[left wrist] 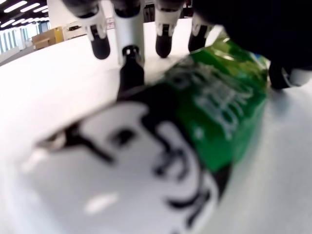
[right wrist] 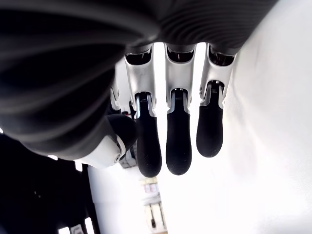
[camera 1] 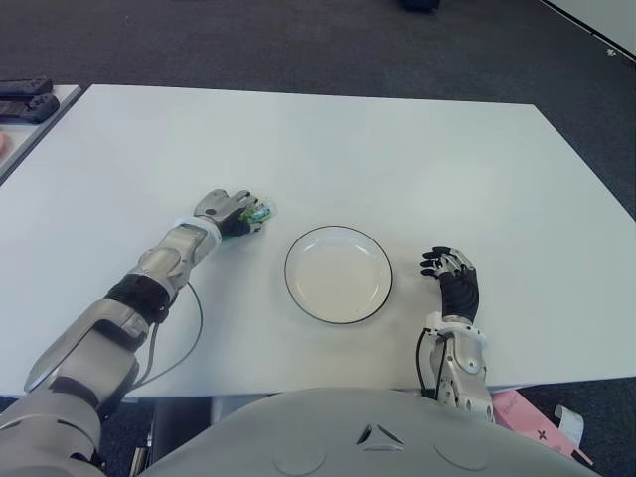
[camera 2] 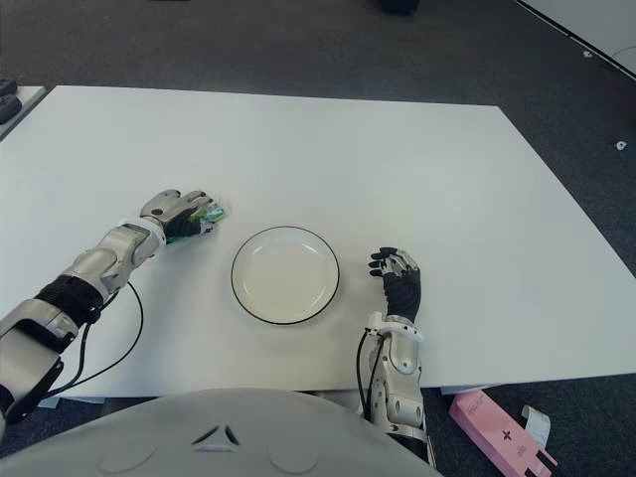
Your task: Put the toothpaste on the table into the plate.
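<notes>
Our left hand (camera 1: pixel 227 212) lies over the toothpaste (camera 1: pixel 257 214) on the table (camera 1: pixel 397 159), just to the left of the plate (camera 1: pixel 338 273) and apart from its rim. In the left wrist view the fingers (left wrist: pixel 130 53) reach down past the far side of the green and white pack (left wrist: pixel 195 131) and the thumb shows at its other edge, so we judge that the hand is placed round it; whether it has closed in a firm grip yet, we cannot tell.

The toothpaste looks light and fairly soft, with a glossy skin that may slide between smooth fingertips. We would take it across the middle of its body, where it is widest, rather than at a thin end that could buckle.

Most of the pack is covered by the hand in the eye views; only a green tip shows. Its cap and full length are hidden, and the print is too blurred to read.

Our right hand (camera 2: pixel 399 281) shows just right of the plate, fingers loosely extended and holding nothing.
</notes>
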